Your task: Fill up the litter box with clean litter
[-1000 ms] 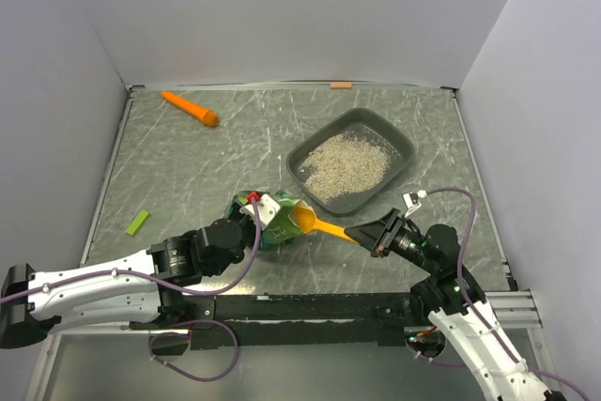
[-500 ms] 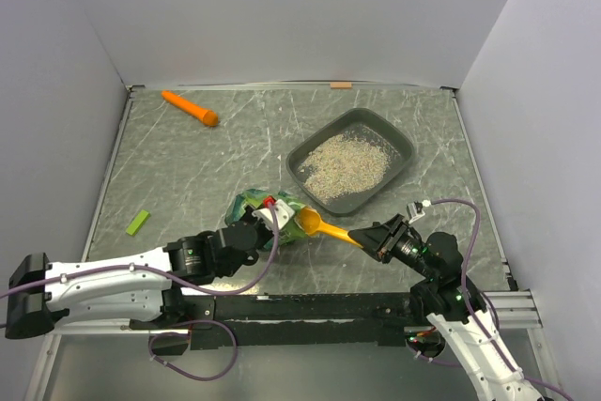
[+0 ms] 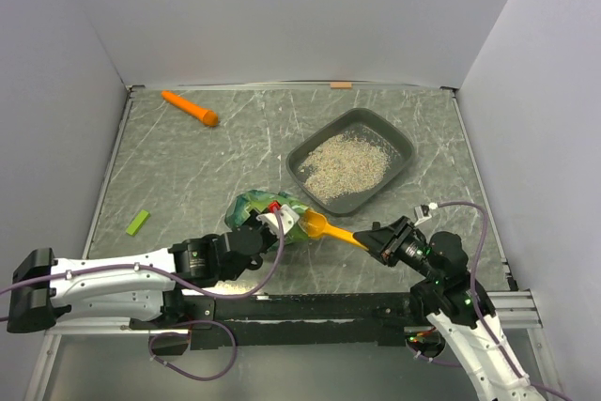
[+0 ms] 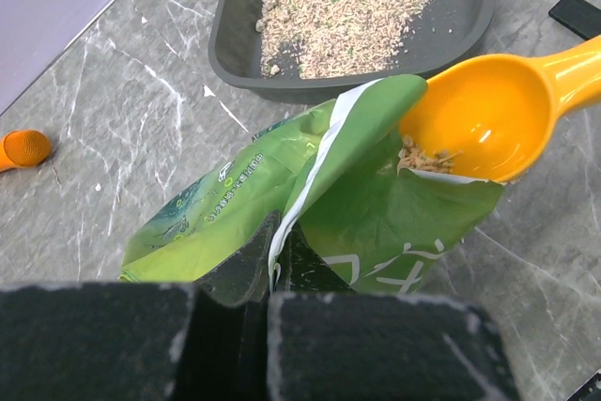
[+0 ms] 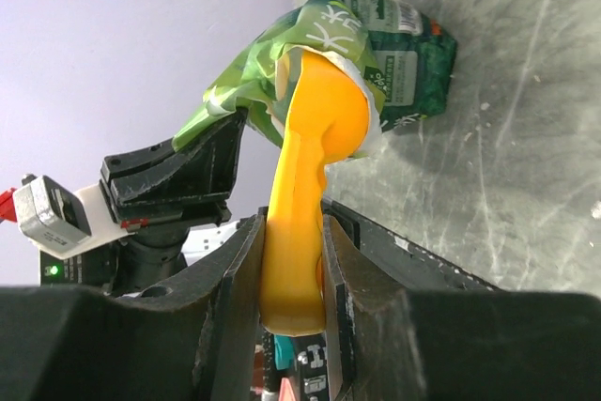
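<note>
The dark grey litter box (image 3: 402, 141) sits at the back right and holds a layer of pale clean litter (image 3: 344, 164); both also show in the left wrist view, the box (image 4: 470, 30) and the litter (image 4: 352, 2). My left gripper (image 4: 272, 265) is shut on the rim of the green bag (image 4: 272, 185), which lies at front centre (image 3: 258, 206). My right gripper (image 5: 291, 269) is shut on the handle of the orange scoop (image 5: 305, 194). The scoop's bowl (image 4: 484, 115) rests at the bag's mouth with a few granules in it.
An orange carrot-shaped object (image 3: 191, 108) lies at the back left. A small green strip (image 3: 138, 223) lies near the left edge. Some spilled granules (image 3: 233, 285) lie by the front edge. Grey walls enclose the table.
My left arm has shifted right with the bag's rim in its jaws. My right gripper and the scoop have edged slightly right and toward the front.
</note>
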